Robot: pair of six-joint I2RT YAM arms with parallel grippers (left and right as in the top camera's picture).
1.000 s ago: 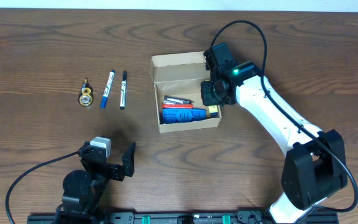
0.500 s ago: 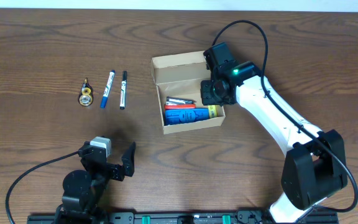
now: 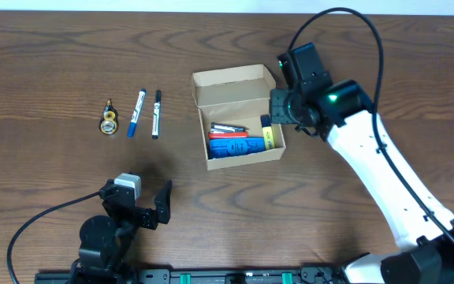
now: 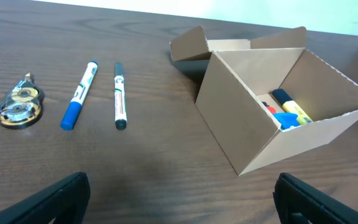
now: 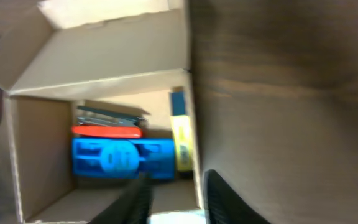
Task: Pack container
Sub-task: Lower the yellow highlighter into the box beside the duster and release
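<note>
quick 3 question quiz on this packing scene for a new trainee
1. True or false: the container has its lid shut.
2. How many markers lie on the table outside the container?
3. Which item inside the container lies nearest the right tool? A) blue item B) yellow highlighter C) red item

Key: 1 false; 2 two; 3 B

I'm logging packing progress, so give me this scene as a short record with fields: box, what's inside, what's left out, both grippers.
container: open, flap back
inside: blue item, red item, yellow highlighter
on the table: blue marker, black marker, tape dispenser
left gripper: open, empty
right gripper: open, by the container's right wall
</note>
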